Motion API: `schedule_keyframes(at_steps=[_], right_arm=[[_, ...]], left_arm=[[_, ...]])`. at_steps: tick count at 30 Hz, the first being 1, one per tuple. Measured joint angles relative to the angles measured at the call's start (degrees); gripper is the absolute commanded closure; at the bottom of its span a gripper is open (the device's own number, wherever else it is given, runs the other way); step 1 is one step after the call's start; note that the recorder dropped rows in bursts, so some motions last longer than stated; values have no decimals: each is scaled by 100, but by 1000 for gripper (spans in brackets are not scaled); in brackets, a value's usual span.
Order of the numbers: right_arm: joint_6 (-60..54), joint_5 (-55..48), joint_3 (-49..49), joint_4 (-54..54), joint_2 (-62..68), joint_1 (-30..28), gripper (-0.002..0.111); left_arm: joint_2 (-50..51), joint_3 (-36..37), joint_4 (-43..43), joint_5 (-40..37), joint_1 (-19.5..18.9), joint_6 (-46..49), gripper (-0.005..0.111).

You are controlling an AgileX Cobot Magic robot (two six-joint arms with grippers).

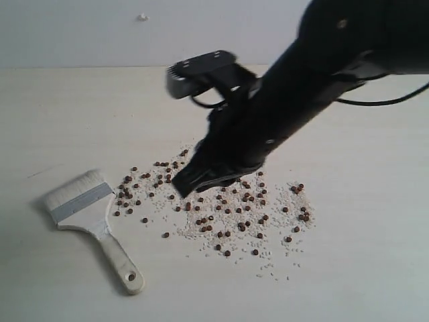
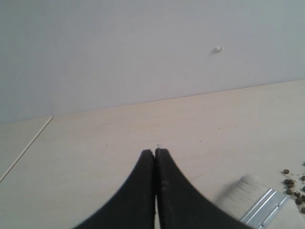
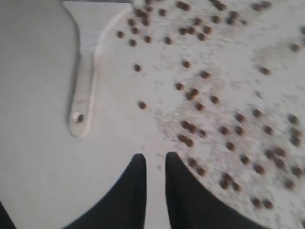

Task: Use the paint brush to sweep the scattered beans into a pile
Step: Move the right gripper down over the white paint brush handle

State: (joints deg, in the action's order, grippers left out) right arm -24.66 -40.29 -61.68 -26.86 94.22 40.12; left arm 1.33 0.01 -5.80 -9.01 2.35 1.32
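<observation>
Exterior view, from the left: the paint brush (image 1: 82, 202) lies flat and untouched on the surface (image 1: 362, 282). Its long axis runs diagonally, with the bristles (image 1: 70, 190) at far left and the handle (image 1: 119, 255) pointing near right. Beside it the beans (image 1: 228, 211) are spread loose. My right fingers (image 1: 191, 178) hover above them, slightly parted and empty. My left fingers (image 2: 145, 164) are pressed together, holding nothing. I judge pickup not yet done; next I need a grip on the handle.

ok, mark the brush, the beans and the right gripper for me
brush (image 1: 94, 225) exterior view, wood just below the ferrule
beans (image 1: 228, 210) exterior view, middle of the scatter
right gripper (image 3: 155, 160) right wrist view, midway between fingertips
</observation>
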Motion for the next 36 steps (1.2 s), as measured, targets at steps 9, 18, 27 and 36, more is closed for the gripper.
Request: schedule_keyframes(at_steps=[9,18,27,36], right_arm=[[-84,1087,-1213,-61,1344,1449,72],[1709,-193,-2697,1177,2336,1449,58],[2178,-1415,-4028,1609,3358,1449,53],[2526,-1963,-4758,1883,4033,1514,46]], left_arm=[[0,0,0,0,0,0,107],[0,0,0,0,0,0,107],[0,0,0,0,0,0,107],[0,0,0,0,0,0,107]])
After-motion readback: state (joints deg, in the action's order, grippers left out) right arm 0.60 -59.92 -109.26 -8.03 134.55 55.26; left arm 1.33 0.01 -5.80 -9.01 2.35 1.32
